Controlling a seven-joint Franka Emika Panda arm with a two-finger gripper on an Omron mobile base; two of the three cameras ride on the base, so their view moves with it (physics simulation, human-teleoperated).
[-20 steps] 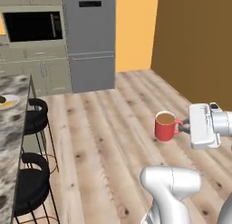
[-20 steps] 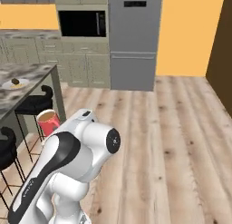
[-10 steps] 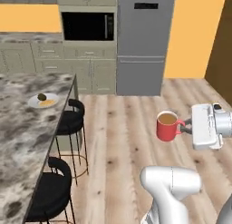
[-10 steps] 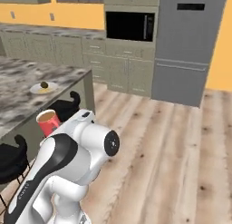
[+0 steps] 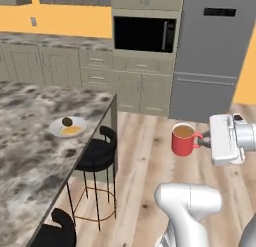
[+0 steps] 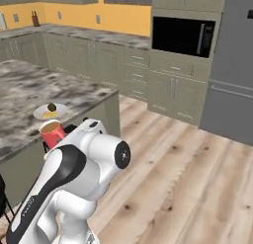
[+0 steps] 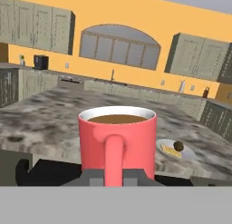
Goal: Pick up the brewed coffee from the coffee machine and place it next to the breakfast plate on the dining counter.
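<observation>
We are holding red mug (image 5: 184, 139), claw (image 5: 206, 139) pinching its handle, coffee inside, mug level over floor. Breakfast plate (image 5: 68, 127) sitting at 9 o'clock from mug, near dining counter (image 5: 30, 156) edge. Black stool (image 5: 97, 153) between. We are risking spill if tipping, or bumping counter edge.

Red mug (image 6: 51, 132) of coffee upright beside the arm, seemingly just short of the plate (image 6: 51, 111) on the counter (image 6: 29, 92)
</observation>
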